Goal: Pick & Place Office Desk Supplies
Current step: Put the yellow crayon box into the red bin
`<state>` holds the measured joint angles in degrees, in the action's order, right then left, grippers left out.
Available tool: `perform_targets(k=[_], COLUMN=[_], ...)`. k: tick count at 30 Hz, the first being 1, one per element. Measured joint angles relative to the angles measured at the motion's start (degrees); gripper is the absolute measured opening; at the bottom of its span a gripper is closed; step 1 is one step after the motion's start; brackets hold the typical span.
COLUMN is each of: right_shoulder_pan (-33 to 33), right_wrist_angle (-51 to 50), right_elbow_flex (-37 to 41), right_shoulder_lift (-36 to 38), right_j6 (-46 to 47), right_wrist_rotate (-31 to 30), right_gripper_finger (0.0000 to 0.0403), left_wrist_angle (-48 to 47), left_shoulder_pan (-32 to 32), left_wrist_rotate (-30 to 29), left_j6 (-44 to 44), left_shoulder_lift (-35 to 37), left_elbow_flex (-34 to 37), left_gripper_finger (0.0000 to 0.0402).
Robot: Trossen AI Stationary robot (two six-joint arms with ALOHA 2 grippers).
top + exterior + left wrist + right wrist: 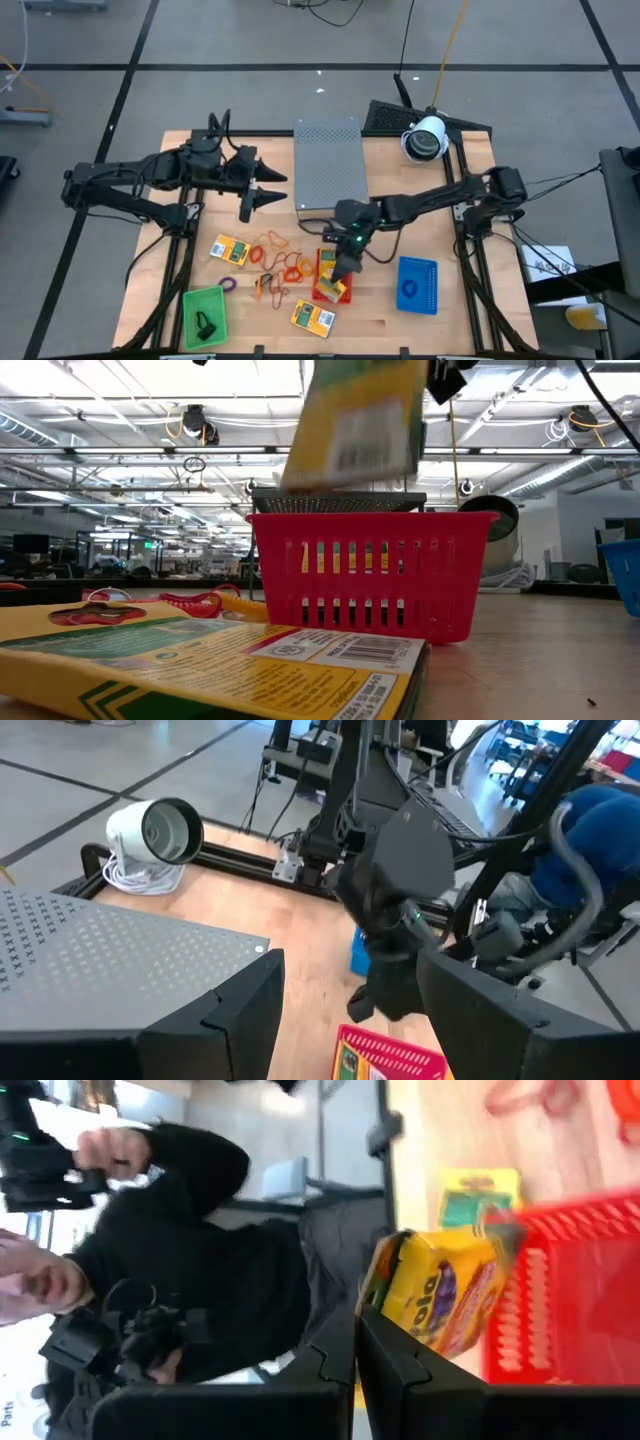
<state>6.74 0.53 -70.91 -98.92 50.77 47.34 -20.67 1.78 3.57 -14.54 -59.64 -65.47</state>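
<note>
From above, the right pincer (338,277) is clenched on a crayon packet (333,289) right over the red tray (324,262); rubber bands (283,262) lie beside it. The left pincer (262,187) sits released by the grey box (329,163). Down low, another packet (200,665) blocks the foreground of the bench (540,660).

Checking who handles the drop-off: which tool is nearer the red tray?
The right. The right tool hangs directly over the red tray, shut on a yellow crayon packet. The left tool waits apart, open, beside the grey perforated box.
</note>
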Motion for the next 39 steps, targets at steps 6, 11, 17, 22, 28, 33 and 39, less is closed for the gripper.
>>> perform_targets(k=[6, 11, 17, 22, 28, 33, 39], right_shoulder_pan=[-0.02, -0.02, -0.02, 0.06, 0.07, 0.07, 0.07], right_wrist_angle=[-1.11, -4.4, -7.14, -8.65, -9.39, -9.35, -9.0], right_elbow_flex=[-0.29, -0.33, -0.31, -0.31, -0.29, -0.29, -0.29], right_shoulder_lift=[-2.55, -2.71, -2.64, -2.59, -2.6, -2.6, -2.6], right_j6=[-0.36, -2.07, -3.99, -4.82, -4.47, -3.66, -3.63], right_wrist_rotate=[0.21, -4.51, -8.59, -11.56, -13.15, -14.36, -14.34], right_gripper_finger=[0.0, 0.0, 0.0, 0.0, 0.0, 0.0014, 0.0052], left_wrist_angle=[-0.7, -0.83, -0.83, -1.11, -1.07, -1.07, -1.05], left_shoulder_pan=[0.02, 0.02, 0.02, 0.01, 0.02, 0.0, 0.02], left_wrist_rotate=[0.01, 1.35, 1.49, 1.49, 1.46, 1.46, 1.46], left_j6=[0.61, 1.46, 2.39, 2.42, 2.86, 2.86, 2.86], left_shoulder_lift=[0.02, 0.02, 0.02, 0.02, 0.02, 0.02, 0.02], left_elbow_flex=[0.0, 0.0, 0.0, 0.0, 0.0, 0.0, 0.0], left_gripper_finger=[0.0239, 0.0239, 0.0239, 0.0239, 0.0239, 0.0239, 0.0239])
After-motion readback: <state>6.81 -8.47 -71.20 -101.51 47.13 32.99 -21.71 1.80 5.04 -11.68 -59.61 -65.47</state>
